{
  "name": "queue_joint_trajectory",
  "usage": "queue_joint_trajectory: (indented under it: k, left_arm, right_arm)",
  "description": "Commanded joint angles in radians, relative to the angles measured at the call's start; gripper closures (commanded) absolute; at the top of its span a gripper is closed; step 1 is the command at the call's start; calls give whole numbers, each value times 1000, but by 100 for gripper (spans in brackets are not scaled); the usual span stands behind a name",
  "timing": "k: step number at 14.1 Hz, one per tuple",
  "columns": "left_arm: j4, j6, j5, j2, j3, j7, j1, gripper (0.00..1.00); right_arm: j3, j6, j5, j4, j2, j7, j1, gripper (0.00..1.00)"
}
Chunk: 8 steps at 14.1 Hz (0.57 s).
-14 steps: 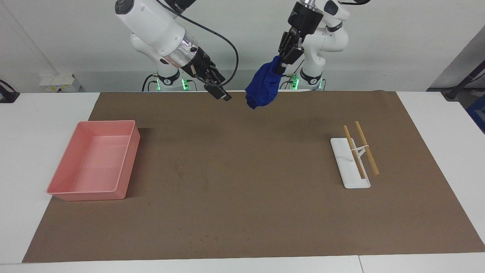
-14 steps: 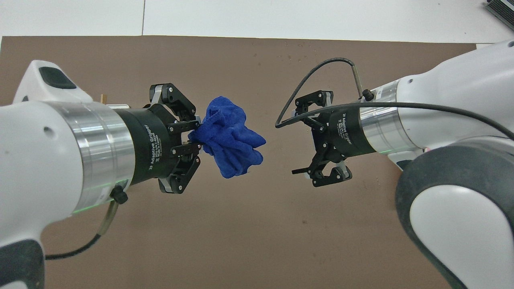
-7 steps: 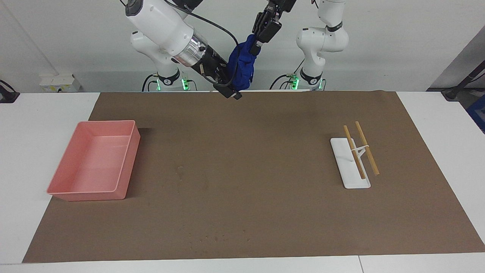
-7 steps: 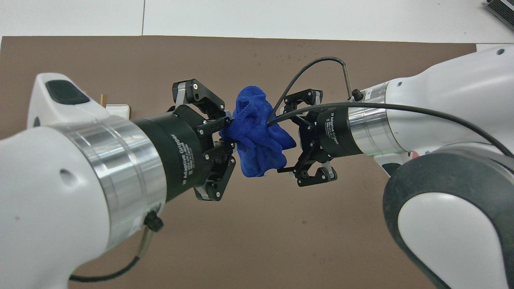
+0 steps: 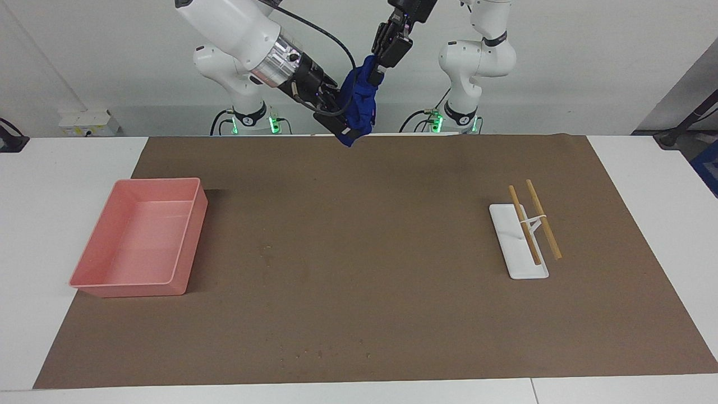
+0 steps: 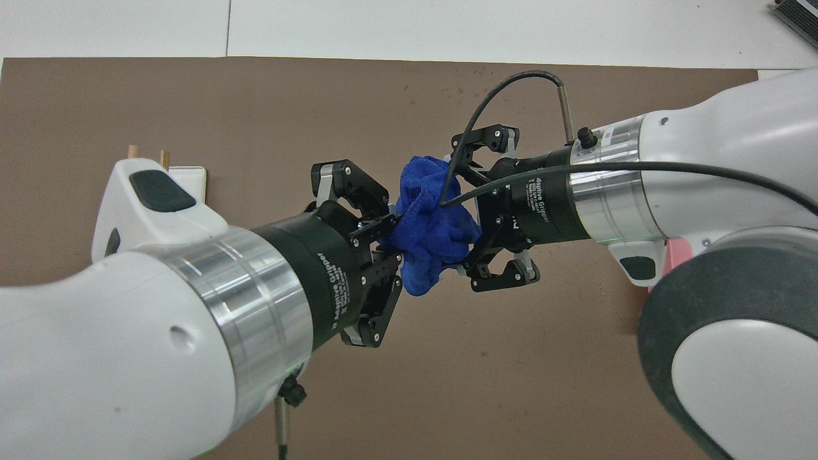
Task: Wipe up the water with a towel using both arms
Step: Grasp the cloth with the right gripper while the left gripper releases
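Table: you are working over a white table (image 5: 645,168) covered by a wide brown paper mat (image 5: 364,252); no pool of water is showing on it, so you are risking a wipe in the wrong place.
Pink tray: the shallow pink plastic tray (image 5: 190,224) is sitting toward the right arm's end, well apart from the arms; a low swing on that side is risking a knock.
White stand: the small white plastic stand with two wooden sticks (image 5: 519,241) is lying toward the left arm's end, light enough to be swept off by a dragging cloth.
Towel: the small royal-blue soft cloth towel (image 6: 431,227) is hanging bunched in the air between both tools, over the mat's edge nearest the robots.
Left tool: the black two-fingered left tool (image 6: 386,236) is clenching one side of the towel.
Right tool: the black two-fingered right tool (image 6: 476,220) is standing released with the towel's other side between its fingers; if you are closing on a loose fold only, it is likely slipping out.
Cable: the right arm's black cable (image 6: 486,108) is looping over the towel and is risking a snag.
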Motion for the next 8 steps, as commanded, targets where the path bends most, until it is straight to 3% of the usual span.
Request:
queue_joint_trajectory:
  k: [1,2,3,4,5,8]
  left_arm:
    - [-45,11,-15,-44,11,11,-7,100]
    - [-44,17,-15,-44,11,11,-7,100]
    - [-44,19,-15,-44,11,11,-7,100]
    - [-44,20,-15,-42,11,11,-5,100]
    - [-44,24,-15,-42,11,11,-5,100]
    - [-36,28,-16,-38,15,11,-2,100]
  right_arm:
    - [5,11,7,15,5,10,0,16]
    - [5,11,7,13,5,7,0,33]
    - [5,17,7,12,5,1,0,63]
    - [5,17,4,12,3,-16,3,84]
    - [7,20,-11,12,3,-32,5,100]
    - [10,25,-45,10,2,-24,14,100]
